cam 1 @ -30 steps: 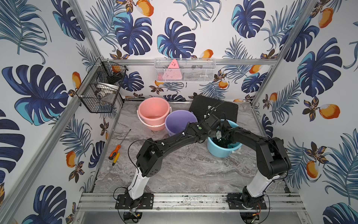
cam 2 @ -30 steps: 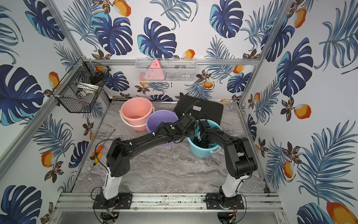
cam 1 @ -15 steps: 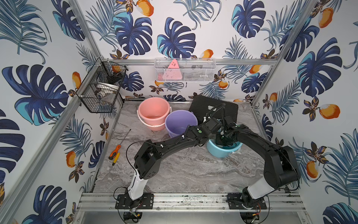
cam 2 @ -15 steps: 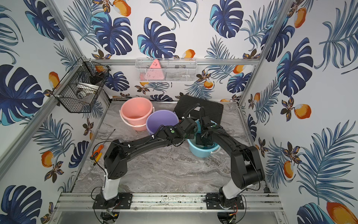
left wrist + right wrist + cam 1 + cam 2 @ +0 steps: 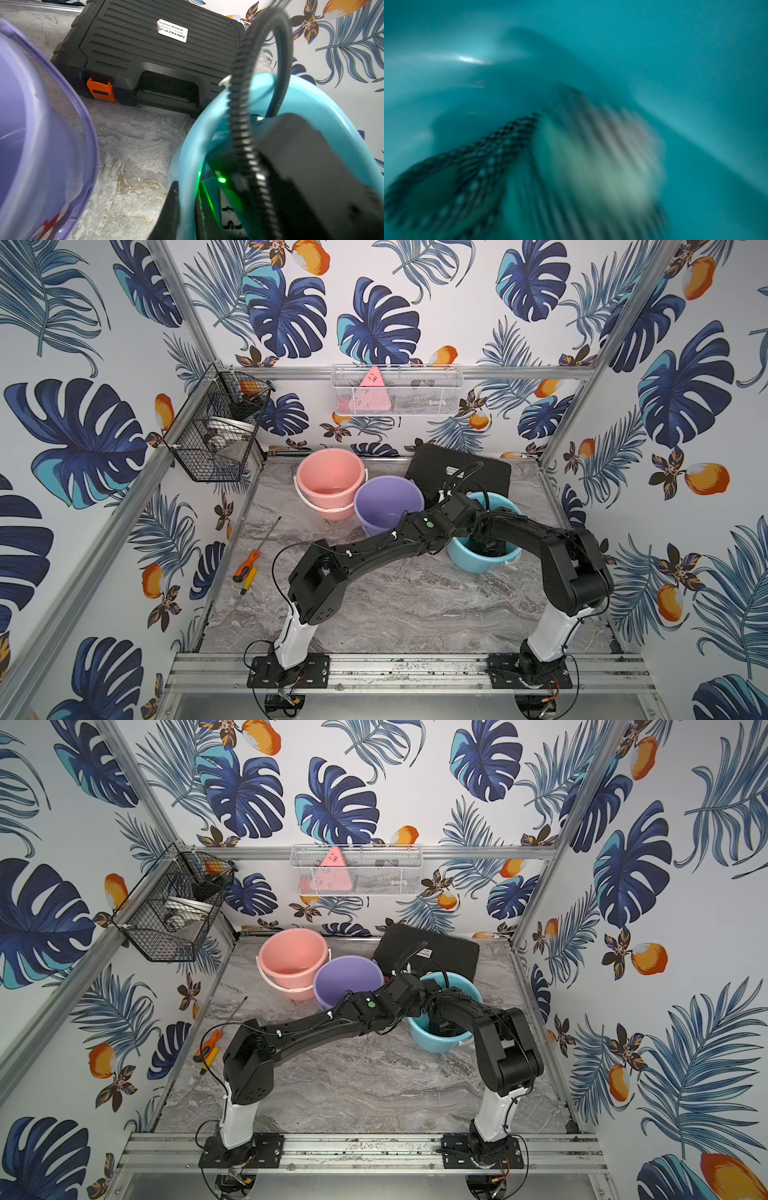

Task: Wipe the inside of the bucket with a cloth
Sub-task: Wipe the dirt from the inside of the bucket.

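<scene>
The blue bucket (image 5: 484, 562) (image 5: 434, 1042) stands right of the table's middle. My left gripper (image 5: 186, 212) is shut on its left rim, one finger outside the wall and one inside. My right gripper (image 5: 484, 543) reaches down inside the bucket, and the arm hides its fingers in both top views. In the right wrist view the pale grey-green cloth (image 5: 602, 166), with a checked edge, is blurred by motion right in front of the camera against the bucket's inner wall (image 5: 675, 62). It sits where the shut jaws are.
A purple bucket (image 5: 388, 504) stands just left of the blue one, and a pink bucket (image 5: 330, 485) behind that. A black tool case (image 5: 457, 470) lies behind the blue bucket. Two screwdrivers (image 5: 247, 568) lie by the left wall. Wire baskets (image 5: 220, 435) hang on the walls.
My right arm swung its elbow outward and back again, sweeping the cloth round inside the bucket. The left gripper kept its hold on the rim and the bucket stayed put.
</scene>
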`<state>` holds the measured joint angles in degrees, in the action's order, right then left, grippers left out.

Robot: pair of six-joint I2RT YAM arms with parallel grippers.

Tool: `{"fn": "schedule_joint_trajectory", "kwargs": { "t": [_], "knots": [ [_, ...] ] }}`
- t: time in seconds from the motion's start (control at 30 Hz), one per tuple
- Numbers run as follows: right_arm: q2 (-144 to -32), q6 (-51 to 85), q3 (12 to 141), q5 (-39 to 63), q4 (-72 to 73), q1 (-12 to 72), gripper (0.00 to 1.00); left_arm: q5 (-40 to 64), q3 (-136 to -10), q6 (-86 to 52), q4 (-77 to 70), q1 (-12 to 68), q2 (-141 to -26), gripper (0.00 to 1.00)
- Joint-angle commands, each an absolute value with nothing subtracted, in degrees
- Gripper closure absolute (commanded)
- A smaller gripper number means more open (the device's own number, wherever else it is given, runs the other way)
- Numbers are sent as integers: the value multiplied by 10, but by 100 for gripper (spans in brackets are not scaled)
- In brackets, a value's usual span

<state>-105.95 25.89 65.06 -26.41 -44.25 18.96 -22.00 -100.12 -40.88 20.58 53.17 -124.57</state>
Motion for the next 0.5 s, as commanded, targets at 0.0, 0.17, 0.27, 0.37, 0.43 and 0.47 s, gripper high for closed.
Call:
{"fn": "schedule_joint_trajectory", "kwargs": {
  "t": [0.0,0.17,0.27,0.37,0.43,0.47],
  "knots": [
    [-1093,290,673,-244,-436,183,100,-205,-994,-368,278,536,-1247,100],
    [-1111,285,678,-118,-415,181,100,-207,-991,-366,278,536,-1245,100],
    [-1099,257,660,9,-356,182,100,-206,-995,-366,283,536,-1246,100],
    [-1064,236,621,137,-278,182,100,-209,-997,-367,286,536,-1246,100],
    [-1038,231,606,186,-242,181,100,-210,-999,-368,287,536,-1247,100],
    [-1026,229,602,205,-227,181,100,-209,-1001,-369,288,536,-1247,100]
  ]
}}
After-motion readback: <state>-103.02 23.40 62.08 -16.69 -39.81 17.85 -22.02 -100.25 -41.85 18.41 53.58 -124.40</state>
